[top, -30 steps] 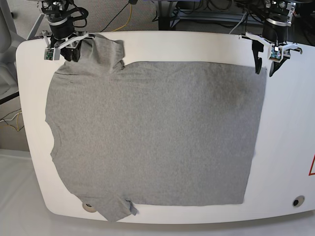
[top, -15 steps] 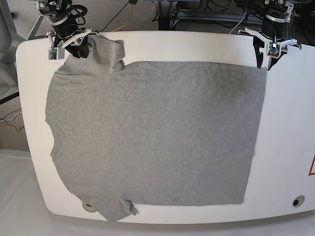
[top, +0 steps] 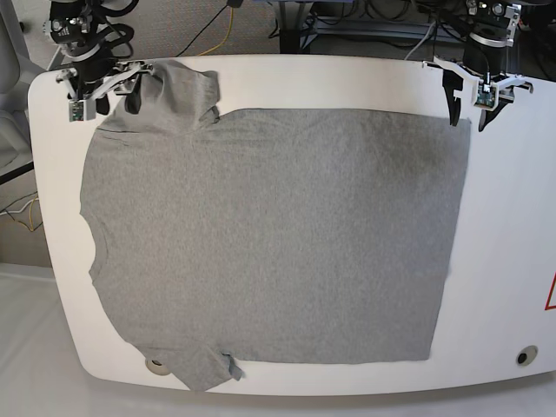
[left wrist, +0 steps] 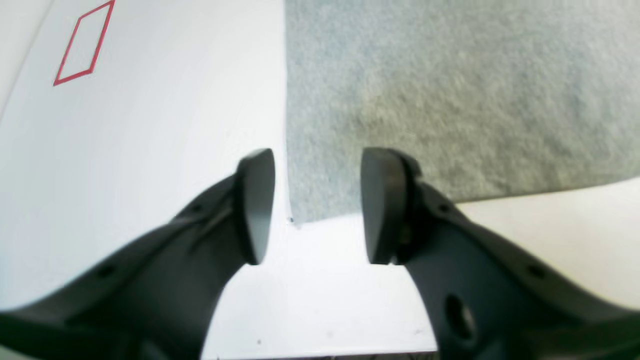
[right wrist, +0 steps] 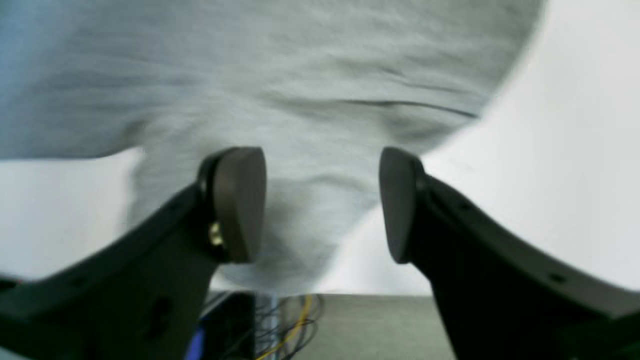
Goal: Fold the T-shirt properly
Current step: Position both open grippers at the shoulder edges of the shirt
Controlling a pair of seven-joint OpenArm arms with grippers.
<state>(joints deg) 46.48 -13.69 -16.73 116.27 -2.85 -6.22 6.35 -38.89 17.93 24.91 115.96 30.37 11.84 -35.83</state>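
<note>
Left gripper [left wrist: 317, 205] spread, gripping nothing, over T-shirt [top: 269, 234] hem corner | right gripper [right wrist: 322, 202] spread, gripping nothing, above far sleeve [top: 178, 91] | T-shirt flat, plain side up, on white worktop [top: 508, 217] | near sleeve [top: 204, 369] at front edge.

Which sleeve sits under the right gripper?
The outstretched sleeve at the table's far edge, beside the right gripper; the other sleeve lies at the near edge.

One T-shirt [top: 269, 234], two grippers, one table [top: 508, 226]
</note>
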